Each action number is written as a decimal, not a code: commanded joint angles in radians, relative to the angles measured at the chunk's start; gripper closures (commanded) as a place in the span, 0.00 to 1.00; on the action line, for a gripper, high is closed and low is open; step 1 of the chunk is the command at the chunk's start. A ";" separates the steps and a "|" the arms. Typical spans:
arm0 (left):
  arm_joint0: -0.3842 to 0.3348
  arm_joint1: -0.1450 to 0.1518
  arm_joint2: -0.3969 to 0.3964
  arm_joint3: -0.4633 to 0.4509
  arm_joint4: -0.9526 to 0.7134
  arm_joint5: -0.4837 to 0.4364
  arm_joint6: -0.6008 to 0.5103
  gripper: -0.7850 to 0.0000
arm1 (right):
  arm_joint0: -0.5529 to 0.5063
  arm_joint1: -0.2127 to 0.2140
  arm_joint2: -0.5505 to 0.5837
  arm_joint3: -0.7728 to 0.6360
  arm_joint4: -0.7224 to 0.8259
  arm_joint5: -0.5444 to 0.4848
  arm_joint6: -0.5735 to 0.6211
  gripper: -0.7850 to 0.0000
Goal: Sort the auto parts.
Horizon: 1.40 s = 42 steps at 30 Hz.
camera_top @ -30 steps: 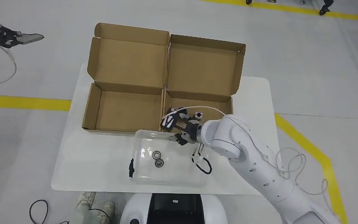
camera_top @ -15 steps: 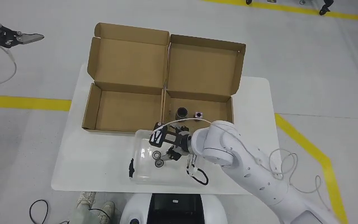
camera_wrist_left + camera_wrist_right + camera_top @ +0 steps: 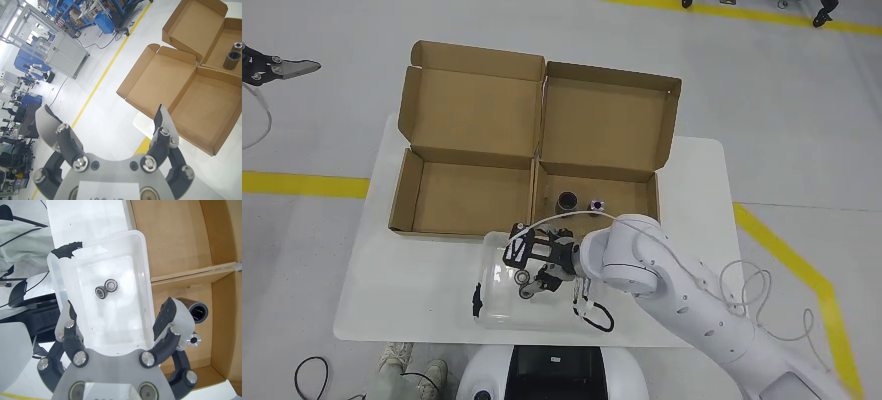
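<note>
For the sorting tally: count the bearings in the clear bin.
2. Both lie mid-floor in the clear bin, touching: first bearing nearer the cardboard boxes, second bearing beside it. None looks hidden.

My right gripper [image 3: 118, 304] has black rubber pads [image 3: 163, 318] with a rough dotted grain, backed by smooth white plastic shells on a brushed metal plate. The tray [image 3: 146, 262] is clear, glossy plastic, and the two bearings [image 3: 107, 288] in it are shiny grey metal. The boxes [image 3: 175, 237] are matt brown cardboard, the sleeve [image 3: 197, 311] dark dull metal, the small bushing [image 3: 193, 340] bright polished metal, the bench [image 3: 85, 217] smooth white
</note>
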 commanded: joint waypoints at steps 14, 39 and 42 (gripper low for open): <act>0.000 0.000 0.000 0.000 0.000 0.000 0.000 0.00 | -0.013 0.001 -0.028 -0.027 -0.015 -0.042 -0.020 0.00; 0.000 0.000 0.000 0.000 0.000 0.000 0.000 0.00 | 0.034 -0.047 -0.196 0.078 -0.181 -0.037 -0.129 0.36; 0.000 0.000 0.000 0.000 0.000 0.000 0.000 0.00 | 0.000 -0.035 -0.177 0.089 -0.205 -0.048 -0.173 0.45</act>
